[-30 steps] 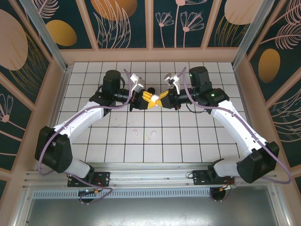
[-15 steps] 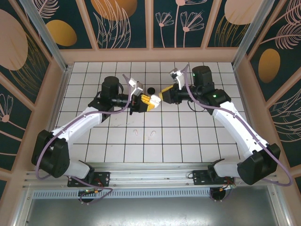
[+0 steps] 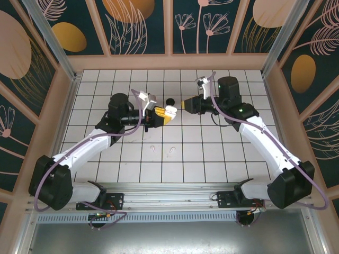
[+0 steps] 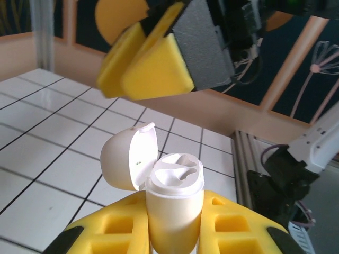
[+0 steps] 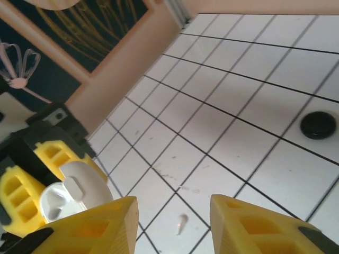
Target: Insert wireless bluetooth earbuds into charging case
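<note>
My left gripper [image 4: 175,214] is shut on the white charging case [image 4: 175,196], which stands upright between its yellow fingers. The case's lid [image 4: 130,159] is flipped open to the left, and its two moulded wells are bare. In the top view the left gripper [image 3: 165,112] holds the case [image 3: 170,110] above the table's middle. My right gripper [image 3: 184,104] hovers just right of it, open and holding nothing. Two white earbuds [image 3: 152,147] [image 3: 172,151] lie on the tiles nearer the arm bases. One white earbud [image 5: 181,224] lies on the floor between the right gripper's [image 5: 175,225] spread fingers.
A small round black object [image 3: 170,101] sits on the tiles just behind the two grippers, and in the right wrist view it [image 5: 318,126] is at the far right. Wooden walls [image 3: 169,62] ring the white tiled floor.
The right gripper has opened and drawn back from the case, up and to the right. The left arm has shifted slightly left, still gripping the case.
</note>
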### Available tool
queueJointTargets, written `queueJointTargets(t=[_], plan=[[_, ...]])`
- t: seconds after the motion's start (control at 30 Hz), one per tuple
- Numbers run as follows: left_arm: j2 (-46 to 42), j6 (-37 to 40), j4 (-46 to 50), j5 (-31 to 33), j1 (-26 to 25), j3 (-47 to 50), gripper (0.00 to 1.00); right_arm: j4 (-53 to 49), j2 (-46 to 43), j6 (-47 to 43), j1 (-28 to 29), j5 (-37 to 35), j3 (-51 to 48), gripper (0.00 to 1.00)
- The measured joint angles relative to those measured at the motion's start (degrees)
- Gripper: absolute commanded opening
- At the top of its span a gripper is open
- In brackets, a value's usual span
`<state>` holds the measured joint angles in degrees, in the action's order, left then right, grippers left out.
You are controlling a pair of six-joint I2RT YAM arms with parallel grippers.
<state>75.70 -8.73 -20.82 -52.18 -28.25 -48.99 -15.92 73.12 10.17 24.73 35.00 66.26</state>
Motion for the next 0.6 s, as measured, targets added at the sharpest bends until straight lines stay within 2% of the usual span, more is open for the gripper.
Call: queueJointTargets(t=[0.2,0.33,0.6], plan=[[-4.2,-1.2,0.9,9.6,1.3,4.1,0.00,1.1,0.2,7.4,0.0,-6.4,-4.0,0.37],[-8.8,-1.4,3.3,17.5,1.7,7.1,0.00,1.1,4.2,11.6,1.0,-9.3,-4.2,0.37],[-19.5,-1.4,10.8,33.3,1.7,11.4,0.00,1.1,16.7,18.6,10.0,-14.1,-3.8,0.36]])
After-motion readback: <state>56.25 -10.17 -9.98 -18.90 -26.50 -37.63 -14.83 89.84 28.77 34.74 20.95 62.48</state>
